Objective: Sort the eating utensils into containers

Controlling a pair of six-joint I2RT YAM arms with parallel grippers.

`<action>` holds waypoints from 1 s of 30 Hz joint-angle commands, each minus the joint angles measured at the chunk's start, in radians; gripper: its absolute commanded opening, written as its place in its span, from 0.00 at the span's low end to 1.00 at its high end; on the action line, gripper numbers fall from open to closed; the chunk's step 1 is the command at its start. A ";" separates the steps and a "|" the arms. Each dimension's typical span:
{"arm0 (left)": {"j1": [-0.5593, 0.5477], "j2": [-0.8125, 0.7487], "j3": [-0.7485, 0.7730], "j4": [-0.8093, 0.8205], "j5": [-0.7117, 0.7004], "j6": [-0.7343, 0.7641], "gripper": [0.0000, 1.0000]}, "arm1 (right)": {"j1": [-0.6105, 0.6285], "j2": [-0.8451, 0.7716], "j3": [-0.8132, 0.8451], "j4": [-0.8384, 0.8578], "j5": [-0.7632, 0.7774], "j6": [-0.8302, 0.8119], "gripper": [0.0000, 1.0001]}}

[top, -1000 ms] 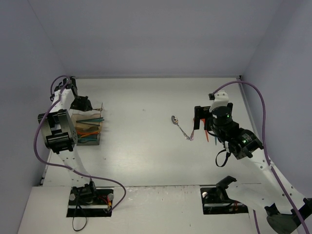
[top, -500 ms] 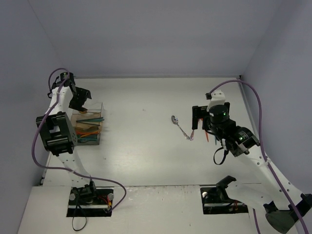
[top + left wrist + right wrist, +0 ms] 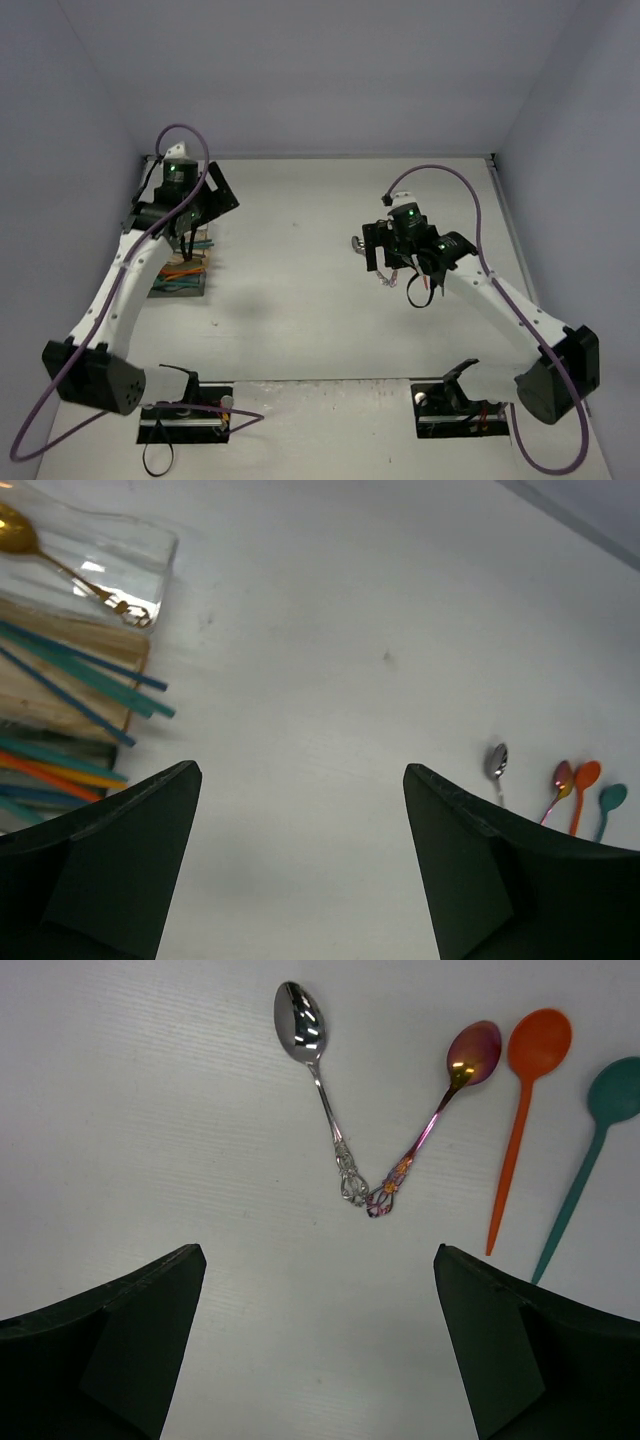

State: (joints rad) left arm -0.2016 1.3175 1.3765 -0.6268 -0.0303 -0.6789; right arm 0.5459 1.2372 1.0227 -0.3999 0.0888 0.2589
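Containers sit at the left of the table, a clear box holding a gold spoon, a wooden one holding teal and blue chopsticks, and a dark one holding orange and teal pieces. My left gripper hovers just right of them, open and with nothing in it. Loose on the table lie a silver spoon, a pink-gold spoon, an orange spoon and a teal spoon. The first two touch at their handle ends. My right gripper hangs open above them, just short of those handle ends, holding nothing.
Grey walls close the table at the back and both sides. Both arm bases stand at the near edge. The same loose spoons show far right in the left wrist view, with bare white table between them and the containers.
My left gripper has opened and swung up and right, away from the containers. My right arm has moved left over the loose spoons, still open.
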 commanded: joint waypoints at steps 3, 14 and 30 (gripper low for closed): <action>0.013 -0.283 -0.205 0.099 0.041 0.121 0.80 | -0.029 0.126 0.042 0.068 0.047 0.142 0.88; 0.013 -0.435 -0.308 0.039 0.184 0.140 0.80 | -0.142 0.309 -0.041 0.222 0.177 0.326 0.52; 0.011 -0.416 -0.337 0.024 0.326 0.133 0.80 | -0.149 0.492 -0.086 0.288 0.280 0.453 0.30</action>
State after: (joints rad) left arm -0.1898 0.8916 1.0243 -0.6462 0.2480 -0.5556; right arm 0.3996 1.7243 0.9551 -0.1383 0.2943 0.6612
